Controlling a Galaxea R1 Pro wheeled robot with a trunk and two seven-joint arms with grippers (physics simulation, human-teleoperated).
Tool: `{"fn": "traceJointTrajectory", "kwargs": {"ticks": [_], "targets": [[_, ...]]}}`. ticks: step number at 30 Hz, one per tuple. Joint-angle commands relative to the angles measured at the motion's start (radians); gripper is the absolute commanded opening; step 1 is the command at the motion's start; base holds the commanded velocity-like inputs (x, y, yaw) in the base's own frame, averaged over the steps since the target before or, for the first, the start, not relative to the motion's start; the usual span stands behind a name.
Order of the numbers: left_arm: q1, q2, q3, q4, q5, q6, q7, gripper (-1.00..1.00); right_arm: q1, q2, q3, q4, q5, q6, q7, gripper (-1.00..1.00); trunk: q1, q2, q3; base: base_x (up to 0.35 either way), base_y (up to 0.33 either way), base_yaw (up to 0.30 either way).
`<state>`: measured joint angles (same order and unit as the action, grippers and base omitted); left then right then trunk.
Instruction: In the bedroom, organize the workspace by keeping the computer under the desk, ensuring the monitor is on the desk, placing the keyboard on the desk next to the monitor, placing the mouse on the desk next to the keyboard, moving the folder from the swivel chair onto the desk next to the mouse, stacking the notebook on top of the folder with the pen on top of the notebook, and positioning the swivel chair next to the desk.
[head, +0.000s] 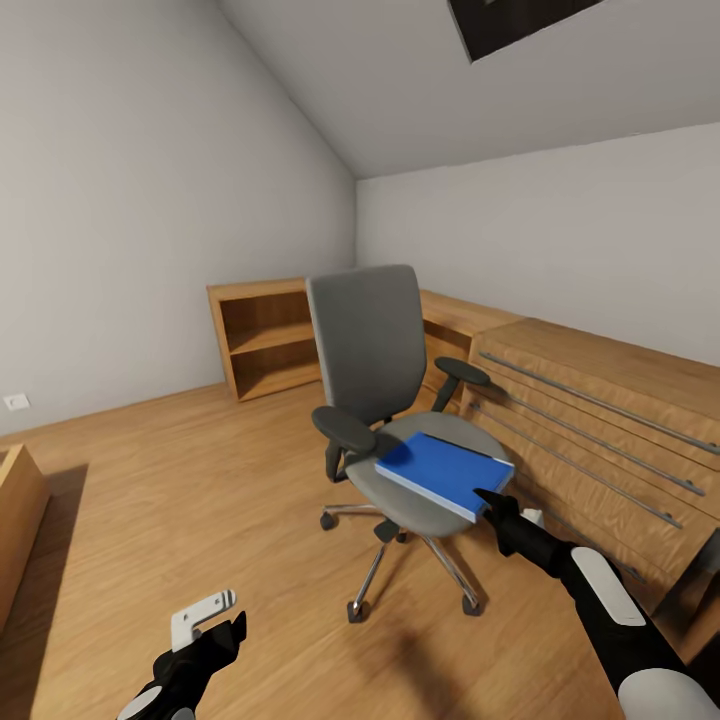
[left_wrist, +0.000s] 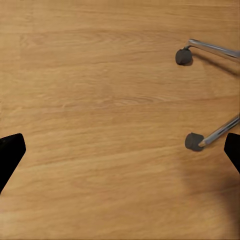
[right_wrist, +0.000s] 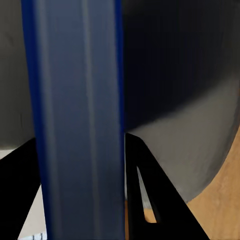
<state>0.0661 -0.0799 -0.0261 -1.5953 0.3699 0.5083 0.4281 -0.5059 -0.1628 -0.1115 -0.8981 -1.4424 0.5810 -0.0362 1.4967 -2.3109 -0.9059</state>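
At the far left of the head view a light-wood cabinet corner (head: 15, 520) stood on the wood plank floor (head: 200, 500), with a small white wall outlet (head: 16, 402) above it on the grey-white wall. The left gripper (head: 215, 625) hung low over the bare floor, well apart from everything; in the left wrist view its black fingertips (left_wrist: 10, 155) sat at opposite edges of the picture with open planks between them, so it was spread wide and held nothing. That same view caught two chrome legs and black castors (left_wrist: 194, 142) of the chair base.

Further right, an open light-wood bookshelf (head: 262, 340) stood against the back wall. In front of it was the swivel chair (head: 368, 340), grey, with black armrests. The folder (head: 445, 472), bright blue, was held level by the right gripper just above the chair seat, toward the seat's right front edge.

The right gripper (head: 492, 503) reached to the folder's near right corner, touching it. In the right wrist view the folder's edge (right_wrist: 75, 120) ran straight between the black fingers (right_wrist: 160, 200), which lay on either side of it, close against it, pinching it.

At the right, a long low wooden cabinet (head: 600, 420) with metal rail handles ran along the wall, and a dark-framed skylight (head: 520, 22) sat in the sloped ceiling above.
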Motion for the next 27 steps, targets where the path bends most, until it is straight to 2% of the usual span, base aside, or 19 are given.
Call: {"fn": "traceJointTrajectory", "kwargs": {"ticks": [1, 12, 27], "targets": [[0.0, 0.0, -0.001, -0.002, 0.011, 0.001, 0.009, 1.0, 0.0, 0.0, -0.002, -0.001, -0.004, 0.005, -0.004, -1.0, -0.004, 0.007, 0.002, 0.0, 0.0, 0.0], [0.0, -0.001, -0.002, -0.002, 0.011, 0.0, 0.011, 1.0, 0.0, 0.0, -0.006, -0.003, -0.003, 0.005, -0.002, -1.0, -0.046, 0.084, 0.037, -0.01, 0.0, 0.0], [0.0, -0.001, -0.002, 0.0, 0.012, -0.002, 0.011, 1.0, 0.0, -0.002, -0.008, -0.005, -0.003, 0.004, 0.002, -1.0, -0.104, 0.189, 0.084, -0.301, 0.0, 0.0]]}}
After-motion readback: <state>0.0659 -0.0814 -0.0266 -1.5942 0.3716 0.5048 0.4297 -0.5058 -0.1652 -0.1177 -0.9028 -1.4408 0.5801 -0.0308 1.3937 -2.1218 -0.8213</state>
